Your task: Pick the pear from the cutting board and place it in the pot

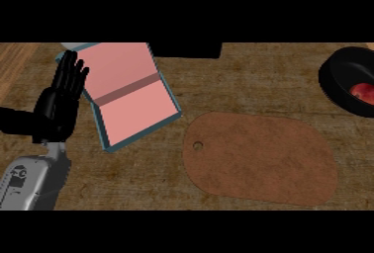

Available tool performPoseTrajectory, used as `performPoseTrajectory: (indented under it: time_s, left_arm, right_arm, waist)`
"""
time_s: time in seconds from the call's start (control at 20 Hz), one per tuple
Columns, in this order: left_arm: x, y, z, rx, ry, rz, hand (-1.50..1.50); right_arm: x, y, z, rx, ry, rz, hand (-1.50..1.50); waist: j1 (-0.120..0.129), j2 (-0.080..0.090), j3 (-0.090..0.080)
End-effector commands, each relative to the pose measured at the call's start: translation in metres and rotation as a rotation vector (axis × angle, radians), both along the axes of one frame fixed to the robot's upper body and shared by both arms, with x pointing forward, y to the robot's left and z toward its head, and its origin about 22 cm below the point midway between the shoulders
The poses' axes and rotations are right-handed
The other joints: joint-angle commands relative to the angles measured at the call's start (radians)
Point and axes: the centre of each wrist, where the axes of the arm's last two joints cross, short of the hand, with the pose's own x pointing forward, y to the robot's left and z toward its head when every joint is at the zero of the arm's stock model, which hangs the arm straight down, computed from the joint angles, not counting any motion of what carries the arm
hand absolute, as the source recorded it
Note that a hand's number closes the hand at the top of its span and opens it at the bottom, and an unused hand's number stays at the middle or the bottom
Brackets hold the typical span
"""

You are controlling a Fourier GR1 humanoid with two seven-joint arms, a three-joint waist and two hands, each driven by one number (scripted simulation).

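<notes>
The brown cutting board lies flat at the centre right with nothing on it; a small hole shows near its left edge. A black pot stands at the right edge, partly cut off by the view. Inside it lies a red, rounded fruit, which I take for the pear. My left hand rests at the left side, fingers straight and pointing up, holding nothing, far from the board and the pot. My right hand does not show.
A pink, teal-rimmed tray-like object lies tilted beside the left hand. A black block sits at the top centre. The wooden counter runs around the board.
</notes>
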Motion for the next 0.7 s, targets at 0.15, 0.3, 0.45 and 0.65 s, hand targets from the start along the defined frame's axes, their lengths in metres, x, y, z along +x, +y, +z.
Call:
performPoseTrajectory:
  time_s: [0.15,0.3,0.45,0.65]
  left_arm:
    - [0.005,-0.001,0.004,-0.009,-0.002,-0.007,0.00]
    - [-0.001,-0.003,-0.002,0.005,-0.010,0.009,0.00]
    - [-0.002,0.012,0.005,-0.003,-0.026,-0.002,0.00]
    - [0.001,-0.008,0.000,-0.024,-0.033,0.010,0.00]
  right_arm:
    - [-0.032,-0.034,0.011,0.135,-0.101,-0.059,-1.50]
    - [-0.062,-0.055,0.002,0.156,-0.136,-0.066,-1.50]
    - [-0.077,-0.069,0.015,0.154,-0.125,-0.080,-1.50]
    - [-0.092,-0.079,0.012,0.148,-0.133,-0.095,-1.50]
  waist:
    - [0.004,0.009,0.003]
    - [-0.002,0.008,0.005]
    - [0.009,0.009,0.005]
    - [0.001,0.014,0.007]
